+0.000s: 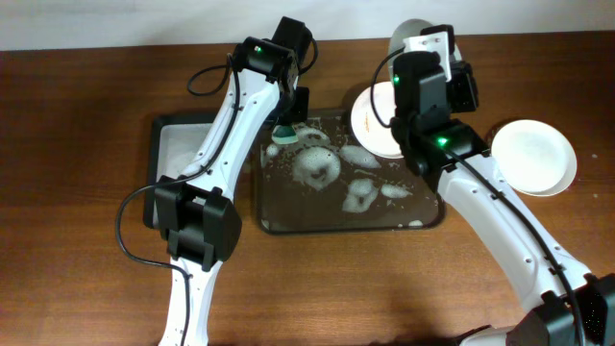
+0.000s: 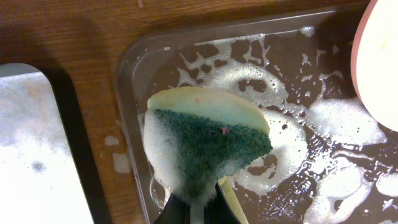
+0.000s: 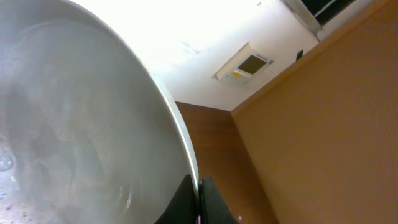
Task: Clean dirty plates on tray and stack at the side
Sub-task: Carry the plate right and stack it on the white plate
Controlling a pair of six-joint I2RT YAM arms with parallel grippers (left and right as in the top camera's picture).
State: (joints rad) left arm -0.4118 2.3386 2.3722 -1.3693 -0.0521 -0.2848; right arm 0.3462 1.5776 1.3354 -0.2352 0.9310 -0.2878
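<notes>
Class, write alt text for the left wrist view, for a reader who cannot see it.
The left tool grips a soapy green-and-yellow sponge over the foam-streaked dark tray. A white plate edges in at right, and a narrower tray with a pale inside lies on the wooden table at left.

1. The table [image 1: 77, 269] is brown wood with visible grain and a low sheen.
2. The tray [image 1: 336, 229] looks like smooth dark grey plastic, wet and glossy, with patches of white foam [image 1: 360, 192] on its floor.
3. The sponge [image 2: 205, 143] has a rough, fibrous green scouring face on soft yellow backing and is soaked in suds.
4. The tilted plate [image 3: 74, 124] is white, smooth and glossy, beaded with water. The rightmost plate [image 1: 534, 157] is also smooth and white.
5. The arm shells [image 1: 226, 135] are smooth white plastic with matt black joints.
</notes>
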